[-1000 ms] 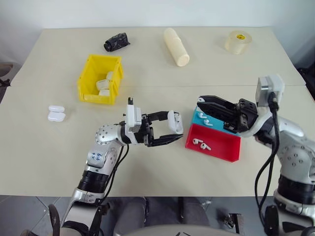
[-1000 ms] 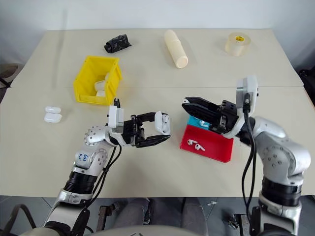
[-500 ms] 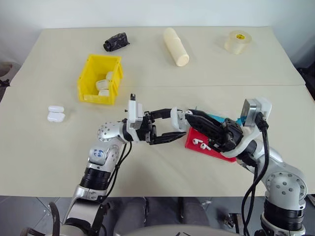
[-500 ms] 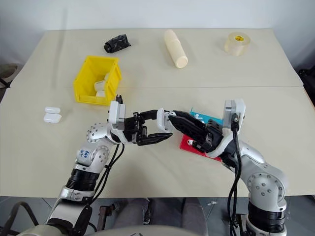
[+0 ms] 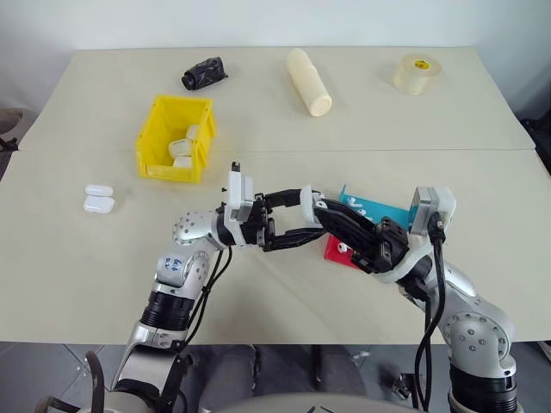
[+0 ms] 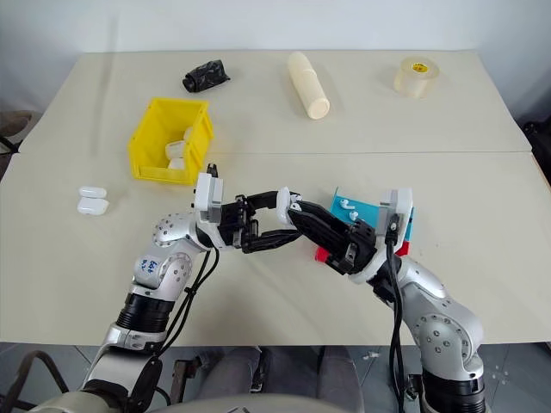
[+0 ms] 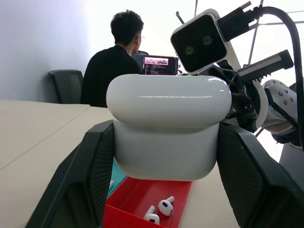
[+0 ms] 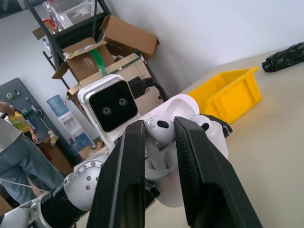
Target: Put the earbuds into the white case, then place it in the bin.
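While the left claw [image 5: 297, 219] grips the small glossy white rounded earbud case [image 7: 168, 126] between its two black fingers, lid raised, that case hangs above the table near the middle of the head view. From the four o'clock side, the right claw [image 8: 159, 130] reaches in and pinches one tiny glossy white earbud [image 8: 160, 129] between its fingers, right at the mouth of the open case.

Just beyond the case, toward three o'clock, sits the shallow red plastic tray [image 7: 142, 202], holding two more small white earbuds [image 7: 159, 211] that lie loose on its floor. Touching the red tray at its far side is a shallow blue plastic tray [image 5: 374, 209], with a pair of white earbuds [image 6: 346, 206] inside it.

At ten o'clock from the case stands the small bright yellow plastic bin [image 5: 159, 129], with a few closed white cases [image 5: 182, 148] in it. Farther out at nine o'clock, one more white case rests open on the pale beige table [image 5: 103, 275].

Along the far edge lie a crumpled black plastic bundle [image 5: 203, 72] at eleven o'clock, a cream cylindrical tube [image 5: 308, 81] at twelve, and a roll of clear tape [image 5: 417, 73] at one o'clock.

In the left wrist view, a person in a black top [image 7: 111, 71] sits with their back turned, facing a screen.
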Motion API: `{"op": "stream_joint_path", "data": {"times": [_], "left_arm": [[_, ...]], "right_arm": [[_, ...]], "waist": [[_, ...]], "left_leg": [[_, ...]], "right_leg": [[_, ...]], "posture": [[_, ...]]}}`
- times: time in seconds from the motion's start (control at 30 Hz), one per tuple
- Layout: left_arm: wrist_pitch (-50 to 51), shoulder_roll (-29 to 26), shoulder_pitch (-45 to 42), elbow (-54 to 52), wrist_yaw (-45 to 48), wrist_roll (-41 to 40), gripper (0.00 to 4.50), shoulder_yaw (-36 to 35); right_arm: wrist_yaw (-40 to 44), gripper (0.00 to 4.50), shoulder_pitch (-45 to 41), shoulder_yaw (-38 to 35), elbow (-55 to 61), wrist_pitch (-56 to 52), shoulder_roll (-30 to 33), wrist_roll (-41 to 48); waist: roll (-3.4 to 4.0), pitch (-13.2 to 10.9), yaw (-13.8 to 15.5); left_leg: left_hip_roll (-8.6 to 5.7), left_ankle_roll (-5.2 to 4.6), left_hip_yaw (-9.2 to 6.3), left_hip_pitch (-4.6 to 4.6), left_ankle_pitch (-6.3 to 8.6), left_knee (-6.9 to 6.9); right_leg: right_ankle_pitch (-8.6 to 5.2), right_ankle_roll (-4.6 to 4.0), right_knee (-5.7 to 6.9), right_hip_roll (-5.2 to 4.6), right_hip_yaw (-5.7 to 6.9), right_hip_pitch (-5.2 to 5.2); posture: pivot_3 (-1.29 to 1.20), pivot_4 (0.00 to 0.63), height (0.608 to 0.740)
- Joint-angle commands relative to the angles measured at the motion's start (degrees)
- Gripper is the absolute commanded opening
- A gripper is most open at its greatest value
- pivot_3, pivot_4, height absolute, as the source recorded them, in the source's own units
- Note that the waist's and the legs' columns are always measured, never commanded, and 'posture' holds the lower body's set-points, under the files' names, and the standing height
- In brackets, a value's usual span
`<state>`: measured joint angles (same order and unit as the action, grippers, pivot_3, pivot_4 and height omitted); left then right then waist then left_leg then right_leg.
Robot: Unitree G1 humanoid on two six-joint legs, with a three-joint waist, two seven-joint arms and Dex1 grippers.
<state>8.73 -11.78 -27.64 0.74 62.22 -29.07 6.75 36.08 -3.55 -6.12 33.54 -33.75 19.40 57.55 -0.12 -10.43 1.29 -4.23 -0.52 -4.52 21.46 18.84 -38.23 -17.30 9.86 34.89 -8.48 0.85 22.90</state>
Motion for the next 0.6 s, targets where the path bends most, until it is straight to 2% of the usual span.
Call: {"op": "stream_joint_path", "data": {"times": [0.03, 0.07, 0.43, 0.53, 0.6], "left_arm": [[-0.2, 1.1, -1.7, -3.2, -0.9, -2.8, 2.8, -1.8], [0.0, 1.1, -1.8, -3.3, -1.0, -2.9, 2.8, -1.8], [1.4, 1.1, -1.4, -4.1, -0.3, -2.9, 2.8, -2.5], [0.3, -2.1, -1.0, -3.7, -0.9, 0.9, 2.8, -2.3], [-2.5, -5.1, -1.1, -2.3, -0.6, 5.5, 2.8, -1.0]], "right_arm": [[1.2, 0.54, 2.0, 1.9, 0.3, -0.6, 1.5, -0.8], [1.2, 0.54, 2.1, 1.9, 0.2, -0.7, 1.6, -0.5], [3.4, 4.18, 0.7, 0.4, 0.3, 0.4, 5.6, 0.1], [5.4, 4.18, 0.0, -4.5, -1.3, 0.3, 10.7, 0.2], [7.0, 3.76, 0.0, -6.5, -2.9, 0.6, 14.5, -1.5]], "waist": [[0.0, 0.0, 0.0], [0.0, 0.0, 0.0], [0.0, 0.0, 0.2], [0.0, 0.0, 0.1], [0.0, 0.0, 0.1]], "left_leg": [[0.0, 0.0, 0.0, 0.0, 0.0, 0.0], [0.0, 0.0, 0.0, 0.0, 0.0, 0.0], [0.02, 0.0, 0.0, -0.01, 0.0, 0.01], [-0.01, -0.01, 0.02, -0.01, 0.0, 0.01], [-0.01, -0.01, 0.03, -0.02, 0.0, 0.02]], "right_leg": [[0.0, 0.0, 0.0, 0.0, 0.0, 0.0], [0.0, 0.0, 0.0, 0.0, 0.0, 0.0], [0.0, -0.01, -0.02, 0.02, -0.01, 0.0], [0.0, -0.01, -0.04, -0.01, -0.03, -0.02], [0.0, -0.01, -0.07, 0.0, -0.01, -0.03]], "posture": [[0.0, 0.15, 0.74], [0.0, 0.15, 0.74], [0.0, 0.15, 0.74], [0.0, 0.15, 0.74], [0.0, 0.15, 0.74]]}}
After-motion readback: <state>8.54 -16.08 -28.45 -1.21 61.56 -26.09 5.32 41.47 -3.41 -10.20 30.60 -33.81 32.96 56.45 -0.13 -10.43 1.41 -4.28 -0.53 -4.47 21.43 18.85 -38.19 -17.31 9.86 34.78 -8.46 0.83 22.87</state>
